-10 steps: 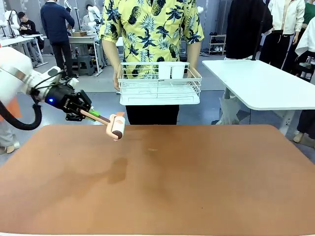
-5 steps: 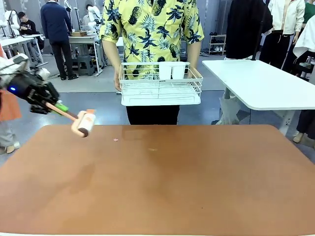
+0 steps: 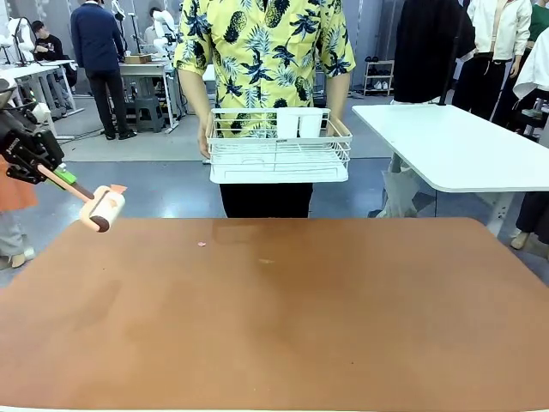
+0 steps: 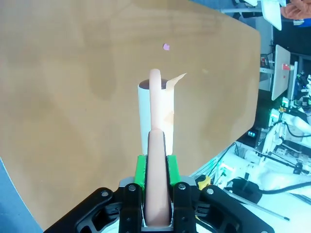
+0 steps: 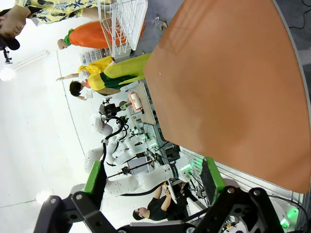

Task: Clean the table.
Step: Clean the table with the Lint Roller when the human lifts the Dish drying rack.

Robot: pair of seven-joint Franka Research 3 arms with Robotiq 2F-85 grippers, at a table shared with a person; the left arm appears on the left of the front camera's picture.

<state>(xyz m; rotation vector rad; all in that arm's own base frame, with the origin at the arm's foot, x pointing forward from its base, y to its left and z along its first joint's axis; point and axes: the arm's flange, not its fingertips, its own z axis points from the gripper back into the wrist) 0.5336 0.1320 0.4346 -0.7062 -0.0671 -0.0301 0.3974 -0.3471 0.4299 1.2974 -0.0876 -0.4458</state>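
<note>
Your left gripper (image 3: 62, 176), raised near the table's (image 3: 326, 326) far-left corner, clamps a lint roller (image 3: 105, 209) by its handle. The roller slants down toward the table. Right gripper (image 5: 153, 182): jaws spread, empty.

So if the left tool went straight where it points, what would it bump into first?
Probably the table: the lint roller held by the left tool would touch it first, though depth is unclear.

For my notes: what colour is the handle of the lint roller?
The handle is peach-pink; the left wrist view shows it best.
</note>
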